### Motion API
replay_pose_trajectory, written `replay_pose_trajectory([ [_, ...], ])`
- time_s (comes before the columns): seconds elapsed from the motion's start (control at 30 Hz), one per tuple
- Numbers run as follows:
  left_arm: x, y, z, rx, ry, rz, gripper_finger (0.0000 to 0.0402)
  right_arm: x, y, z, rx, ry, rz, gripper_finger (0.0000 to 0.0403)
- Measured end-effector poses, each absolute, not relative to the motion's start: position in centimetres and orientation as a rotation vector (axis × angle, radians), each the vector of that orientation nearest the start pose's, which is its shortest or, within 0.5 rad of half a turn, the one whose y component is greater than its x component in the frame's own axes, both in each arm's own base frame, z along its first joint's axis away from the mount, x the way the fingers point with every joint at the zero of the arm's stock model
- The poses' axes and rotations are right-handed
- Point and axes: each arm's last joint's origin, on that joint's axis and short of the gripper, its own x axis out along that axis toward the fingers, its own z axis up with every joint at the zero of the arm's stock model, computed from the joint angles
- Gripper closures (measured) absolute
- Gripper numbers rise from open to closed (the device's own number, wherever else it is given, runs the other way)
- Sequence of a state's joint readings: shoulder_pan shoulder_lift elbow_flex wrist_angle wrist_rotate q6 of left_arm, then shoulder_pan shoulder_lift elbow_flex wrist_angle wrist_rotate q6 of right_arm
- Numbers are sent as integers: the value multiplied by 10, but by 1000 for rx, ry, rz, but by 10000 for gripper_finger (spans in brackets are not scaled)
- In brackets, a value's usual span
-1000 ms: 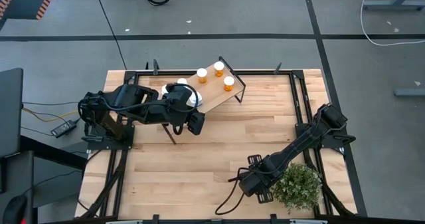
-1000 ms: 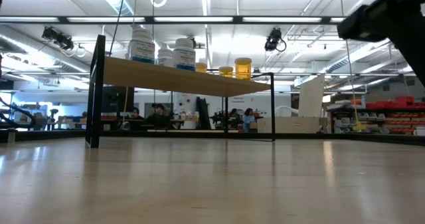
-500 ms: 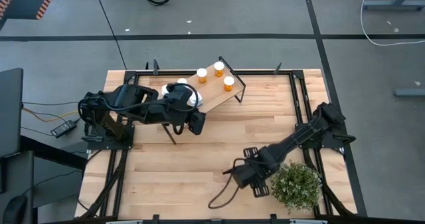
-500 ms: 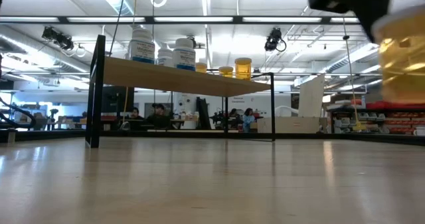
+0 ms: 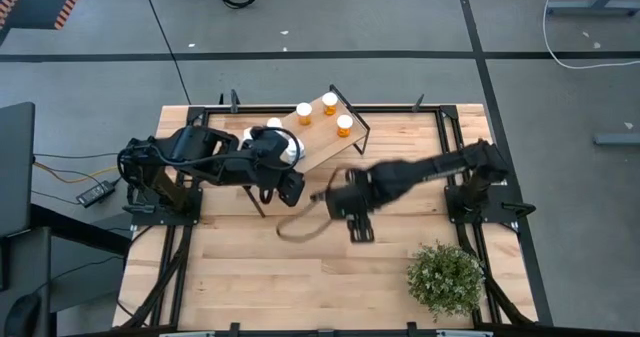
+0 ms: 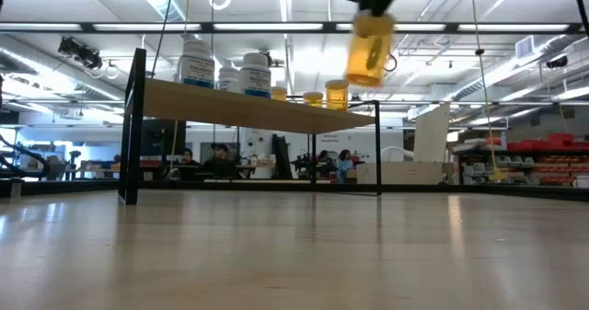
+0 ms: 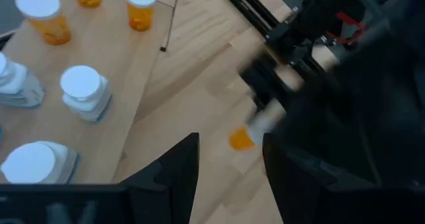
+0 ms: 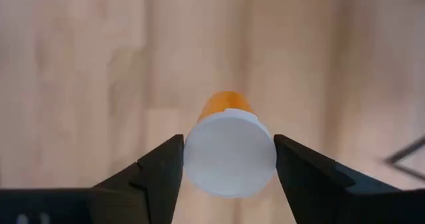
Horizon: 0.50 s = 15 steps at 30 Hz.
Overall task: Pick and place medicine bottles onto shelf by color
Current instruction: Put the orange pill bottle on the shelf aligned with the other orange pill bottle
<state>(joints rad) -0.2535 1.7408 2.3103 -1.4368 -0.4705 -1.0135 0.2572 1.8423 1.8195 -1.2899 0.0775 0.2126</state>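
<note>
The shelf [image 5: 318,137] is a slanted light-wood board on a black frame at the far middle of the table. Three orange bottles [image 5: 329,103] stand on its right part and three white bottles [image 7: 83,91] on its left part. My right gripper [image 5: 347,201] is shut on a fourth orange bottle [image 6: 368,51] in the air, near the shelf's near right side. My left gripper [image 7: 229,177] is open and empty above the shelf's near left end [image 5: 290,185]. My right gripper pinches the orange bottle's white cap [image 8: 192,154] between its two fingers [image 8: 163,165], one on each side. The fingers come from above, pointing down. The bottle hangs below them, almost upright, lifted clear of the table, at about the height of the shelf board [image 6: 248,108].
A green potted plant [image 5: 446,279] stands at the near right corner. Black frame rails run along the table's edges [image 5: 455,152]. Bare wooden tabletop [image 5: 280,277] lies near of the shelf. People and room clutter show far behind in the low view.
My right gripper has swung from beside the plant at the near right toward the table's far left, toward the shelf, and has risen. The orange bottle has gone with it, lifted clear, from close to the low camera to beside the shelf's right end.
</note>
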Motion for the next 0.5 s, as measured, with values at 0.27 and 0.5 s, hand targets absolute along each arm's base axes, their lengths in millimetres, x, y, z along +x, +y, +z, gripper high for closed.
replay_pose_trajectory([
  [0.27, 292, -63, 475, -573, 653, 531, 230, 364, 4, 355, -19, 1173, -154, 170],
  [0.5, 292, -63, 476, -530, 662, 513, 229, 363, -66, 364, 0, 1114, -285, 170],
])
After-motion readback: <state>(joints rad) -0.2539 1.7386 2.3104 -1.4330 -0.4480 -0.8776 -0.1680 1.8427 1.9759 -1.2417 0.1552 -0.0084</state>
